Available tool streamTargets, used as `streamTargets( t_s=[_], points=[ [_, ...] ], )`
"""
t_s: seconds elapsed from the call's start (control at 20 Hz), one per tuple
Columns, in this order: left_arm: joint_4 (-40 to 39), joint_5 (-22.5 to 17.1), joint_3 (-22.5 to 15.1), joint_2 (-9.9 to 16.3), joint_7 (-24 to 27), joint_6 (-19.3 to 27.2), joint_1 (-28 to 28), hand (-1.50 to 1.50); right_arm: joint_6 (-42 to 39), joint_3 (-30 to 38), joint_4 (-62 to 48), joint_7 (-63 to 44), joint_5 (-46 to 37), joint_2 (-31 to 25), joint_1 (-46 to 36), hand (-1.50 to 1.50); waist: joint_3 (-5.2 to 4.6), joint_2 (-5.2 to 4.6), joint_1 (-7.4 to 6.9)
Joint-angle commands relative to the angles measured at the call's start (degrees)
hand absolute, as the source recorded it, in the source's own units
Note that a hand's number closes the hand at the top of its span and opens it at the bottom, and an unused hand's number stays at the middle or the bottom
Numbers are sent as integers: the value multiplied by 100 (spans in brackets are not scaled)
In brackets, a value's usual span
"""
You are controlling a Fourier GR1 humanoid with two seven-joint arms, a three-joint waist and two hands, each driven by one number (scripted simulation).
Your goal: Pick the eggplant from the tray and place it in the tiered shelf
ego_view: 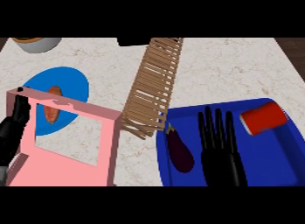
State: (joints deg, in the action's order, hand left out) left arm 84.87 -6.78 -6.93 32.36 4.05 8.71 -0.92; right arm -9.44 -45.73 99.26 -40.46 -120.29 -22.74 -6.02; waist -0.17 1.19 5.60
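The eggplant [179, 151] lies on its side in the left part of the blue tray [283, 170], stem end pointing away from the robot, touching neither the tray wall nor the red can [264, 118] at the tray's far right. The right hand [219, 148] is over the tray just beside the eggplant, fingers straight and held close together, holding nothing. The left hand [6, 135] rests at the left edge, fingers relaxed, against the pink tiered shelf [71, 170].

Handling assessment: the eggplant is probably light, fairly stiff, and smooth-skinned, therefore likely to slip. Take hold across the thick lower body, not the narrow stem end. The shelf stands well to the left, nearer the robot than the wooden slatted rack [153, 83].
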Motion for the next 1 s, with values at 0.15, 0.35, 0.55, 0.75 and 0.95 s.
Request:
streamTargets(
  t_s=[0.15, 0.35, 0.55, 0.75, 0.95],
  points=[
    [-59, 233, -457, -203, 363, -236, -19, 0, -1569, -1059, -1510, -2077, -1936, 1832, 486, -150, 13, -109, -416],
    [-296, 157, -370, -182, 405, -475, -350, 0, -1588, -1460, -2432, -3132, -1908, 2241, 757, -150, 25, -143, -535],
    [-697, 313, -399, -337, 411, -461, -620, 0, -1754, -1556, -2726, -3334, -1724, 2258, 532, -150, 24, -155, -544],
    [-416, 256, -325, -233, 293, -604, -557, 0, -1705, -1615, -2874, -3465, -1734, 2262, 582, -150, 27, -133, -601],
    [-390, 445, -440, -419, 332, -450, -465, 0, -1522, -1406, -2975, -3068, -2058, 2263, 281, -150, 24, -125, -603]
  ],
)
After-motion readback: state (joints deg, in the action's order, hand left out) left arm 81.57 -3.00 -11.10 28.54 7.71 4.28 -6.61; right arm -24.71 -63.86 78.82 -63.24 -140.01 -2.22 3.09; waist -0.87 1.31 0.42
